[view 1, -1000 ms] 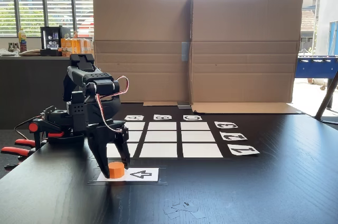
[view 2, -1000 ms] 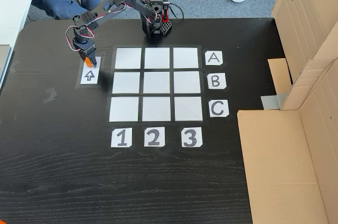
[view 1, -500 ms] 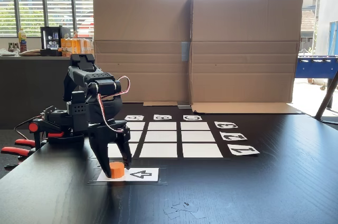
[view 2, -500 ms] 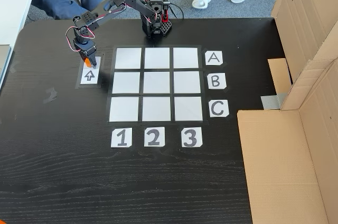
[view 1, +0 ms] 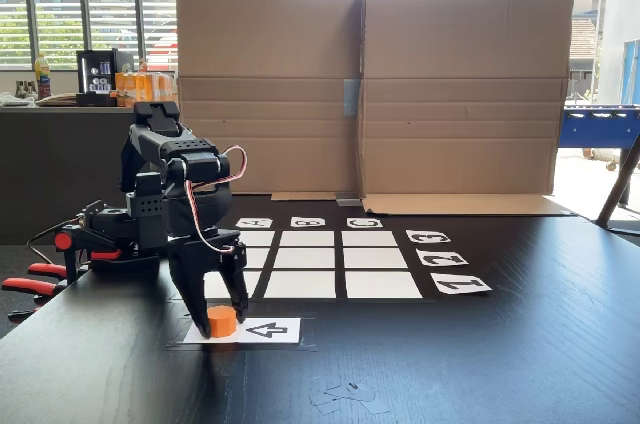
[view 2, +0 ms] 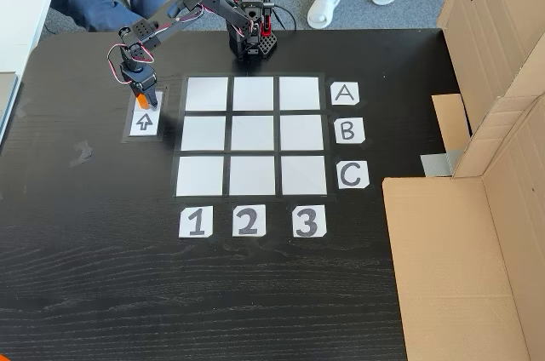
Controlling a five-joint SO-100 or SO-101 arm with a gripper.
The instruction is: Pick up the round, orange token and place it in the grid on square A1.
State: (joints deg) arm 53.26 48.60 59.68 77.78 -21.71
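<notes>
While my claw point(view 1: 222, 316) reaches down over the white arrow card point(view 1: 262, 330), its two black plastic fingers stand spread on either side of the round, orange token point(view 1: 222, 320), which sits on that card's blank end, just beside the printed black arrow. I cannot tell whether either finger touches it. The token is a short, stubby cylinder of matte bright-orange plastic, narrower than one square of the grid point(view 2: 252, 136).

From above, the grid is nine smooth white rectangles parted by black lines on the dark wood-grain table point(view 2: 255, 293). Hand-drawn cards point(view 2: 344, 94) beside it read A, B, C along one edge and 1, 2, 3 along another. Square A1 point(view 2: 207, 94) lies bare, just right of my claw point(view 2: 140, 100) in that view. Plain brown corrugated cardboard point(view 1: 370, 84) stands behind the table.
</notes>
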